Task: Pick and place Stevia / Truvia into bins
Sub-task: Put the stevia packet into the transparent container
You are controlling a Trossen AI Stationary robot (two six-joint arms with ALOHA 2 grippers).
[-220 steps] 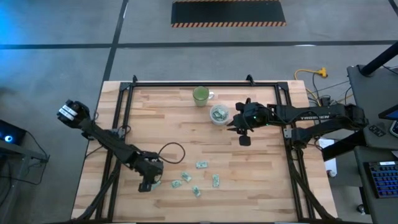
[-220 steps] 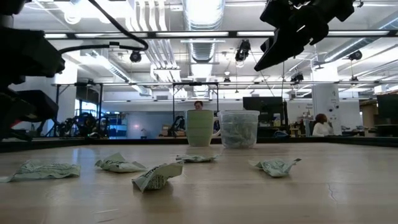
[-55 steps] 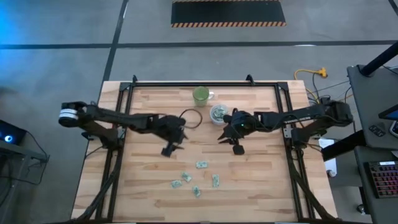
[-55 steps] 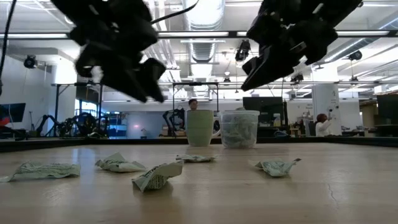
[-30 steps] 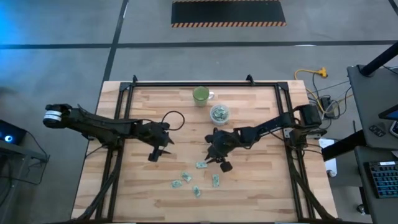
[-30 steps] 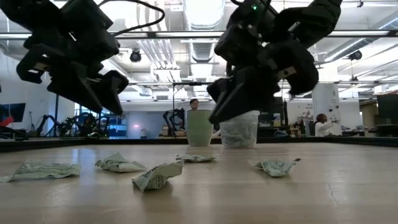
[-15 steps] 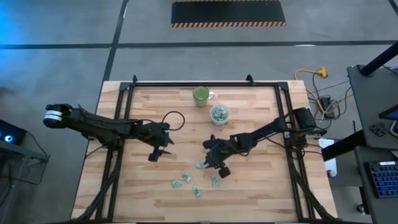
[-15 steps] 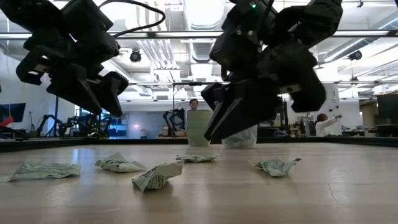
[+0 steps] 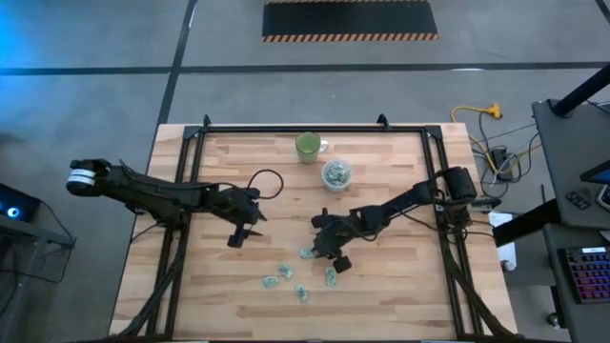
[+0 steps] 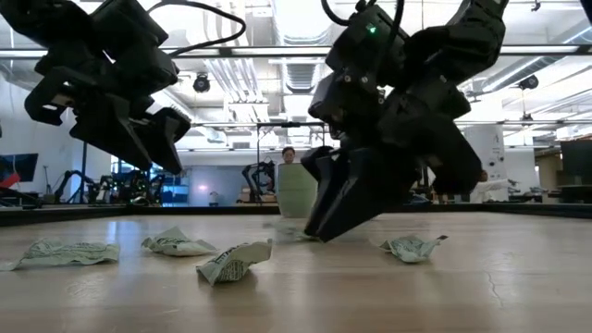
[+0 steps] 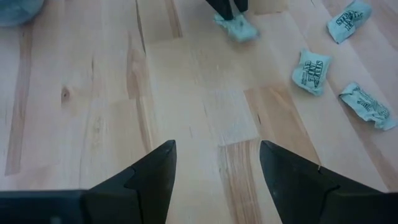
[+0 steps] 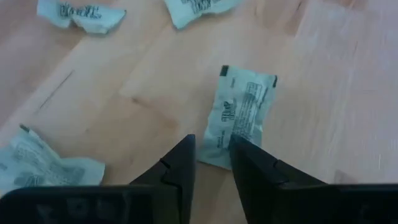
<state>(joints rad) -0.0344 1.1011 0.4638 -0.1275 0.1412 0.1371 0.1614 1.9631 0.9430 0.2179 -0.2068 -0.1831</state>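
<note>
Right tool (image 12: 211, 163), fingers narrowly parted, straddles one sachet's (image 12: 241, 116) edge; green mug (image 9: 307, 146) beyond.

Clear cup (image 9: 335, 174) hidden behind right tool (image 10: 310, 231) in low view; sachet (image 12: 241, 117) near end under fingertips.

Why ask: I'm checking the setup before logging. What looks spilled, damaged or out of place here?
Nothing spilled or damaged. Loose sachets lie crumpled on the table; the cup stands upright. The right gripper is down at one sachet.

Bare wood (image 9: 381, 276) lies open right of the scattered sachets (image 9: 286, 279).
</note>
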